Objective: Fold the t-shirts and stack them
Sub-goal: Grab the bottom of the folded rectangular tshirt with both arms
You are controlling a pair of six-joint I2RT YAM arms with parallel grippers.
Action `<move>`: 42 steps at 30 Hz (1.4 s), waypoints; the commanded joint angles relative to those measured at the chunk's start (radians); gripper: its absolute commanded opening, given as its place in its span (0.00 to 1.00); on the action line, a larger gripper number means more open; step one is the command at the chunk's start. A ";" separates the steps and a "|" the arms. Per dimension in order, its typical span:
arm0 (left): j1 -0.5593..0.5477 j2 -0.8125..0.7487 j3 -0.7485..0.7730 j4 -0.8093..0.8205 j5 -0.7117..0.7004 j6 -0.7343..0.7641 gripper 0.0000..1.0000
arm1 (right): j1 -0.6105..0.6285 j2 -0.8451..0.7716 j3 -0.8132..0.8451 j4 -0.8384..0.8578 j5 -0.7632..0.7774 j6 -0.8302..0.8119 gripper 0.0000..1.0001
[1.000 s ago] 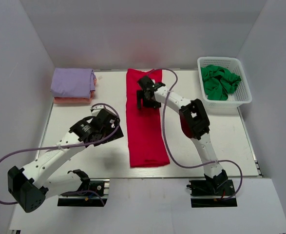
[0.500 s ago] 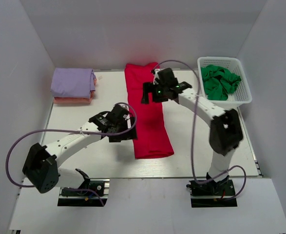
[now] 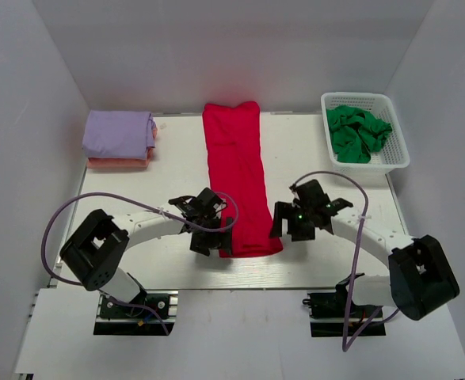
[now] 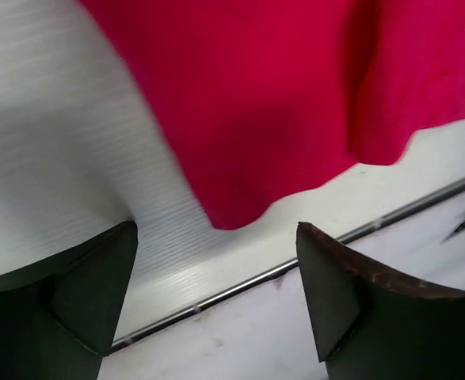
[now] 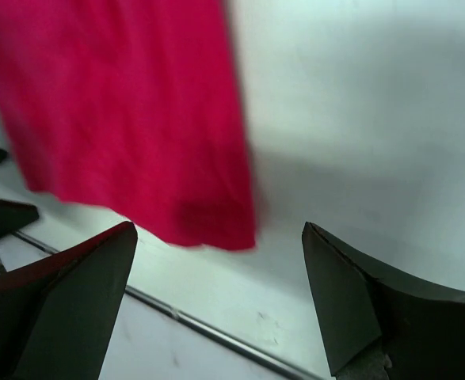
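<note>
The red t-shirt (image 3: 236,174) lies folded into a long strip down the middle of the table, and its near end reaches almost to the front edge. My left gripper (image 3: 212,242) is open and empty, low at the strip's near left corner. My right gripper (image 3: 284,226) is open and empty, just right of the near right corner. The left wrist view shows the red hem (image 4: 280,103) above the open gripper (image 4: 216,305). The right wrist view shows the red corner (image 5: 137,119) up and to the left of the open gripper (image 5: 216,305). A lavender shirt (image 3: 120,131) lies folded on a peach-orange one (image 3: 115,163) at the back left.
A white lattice basket (image 3: 394,158) at the back right holds a crumpled green shirt (image 3: 359,133). The table's metal front edge strip (image 4: 240,283) runs just below both grippers, and it also shows in the right wrist view (image 5: 200,328). White walls enclose the table on three sides.
Both arms have swung toward the table's near edge, from the strip's upper and middle parts to its near corners. The red strip has shifted and straightened slightly.
</note>
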 commanded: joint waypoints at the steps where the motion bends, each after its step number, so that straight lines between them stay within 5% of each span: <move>1: -0.013 0.007 -0.032 0.108 0.064 0.023 0.89 | -0.007 -0.068 -0.068 0.033 -0.059 0.081 0.90; 8: -0.040 0.025 -0.043 0.131 0.064 0.023 0.60 | -0.014 0.014 -0.105 0.087 -0.094 0.064 0.78; 10: -0.040 0.034 -0.043 0.131 0.064 0.023 0.45 | -0.017 0.040 -0.099 0.099 -0.099 0.059 0.76; 15: -0.051 0.053 -0.033 0.111 0.064 0.023 0.34 | -0.014 0.073 -0.099 0.121 -0.152 0.042 0.49; 20: -0.060 0.042 -0.024 0.101 0.023 0.012 0.00 | -0.017 0.076 -0.139 0.153 -0.224 0.039 0.19; 22: -0.060 0.018 -0.024 0.101 0.012 0.012 0.00 | -0.015 0.077 -0.142 0.145 -0.232 0.038 0.00; 36: -0.091 -0.173 -0.026 -0.069 0.157 -0.121 0.00 | 0.031 -0.282 -0.257 -0.048 -0.352 0.162 0.00; 42: -0.091 -0.130 0.043 -0.078 0.144 -0.092 0.00 | 0.040 -0.207 -0.204 -0.048 -0.295 0.141 0.00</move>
